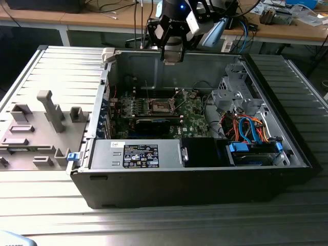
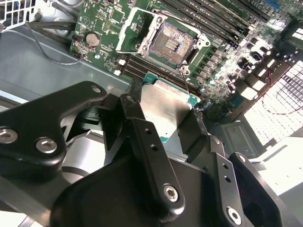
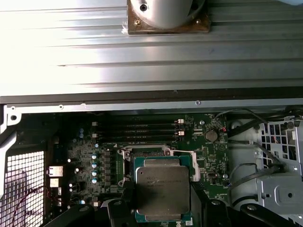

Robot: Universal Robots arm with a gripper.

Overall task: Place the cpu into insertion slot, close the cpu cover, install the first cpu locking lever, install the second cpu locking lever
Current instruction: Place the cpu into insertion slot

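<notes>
My gripper [image 2: 165,126] is shut on the cpu [image 2: 163,106], a flat square chip with a dull silver top and green edge, held by two opposite sides between black fingers [image 2: 142,137]. In the first wrist view the cpu [image 3: 163,187] hangs in the gripper [image 3: 162,201] over the green motherboard [image 3: 85,151], partly covering the insertion slot [image 3: 124,165] below it. The insertion slot [image 2: 173,42] lies bare, its dark centre showing. The cpu cover [image 2: 129,34] is swung up at one side of it. In the exterior view the gripper [image 1: 172,57] hovers high above the slot [image 1: 160,106].
The motherboard [image 1: 195,115] lies in an open black computer case [image 1: 205,179] on a ribbed metal table. Memory slots [image 3: 137,127] run beside the socket. A power supply [image 1: 136,154], a drive cage [image 1: 233,92] and coloured cables [image 1: 248,128] fill the case. A grey fixture tray [image 1: 36,128] lies at the exterior view's left.
</notes>
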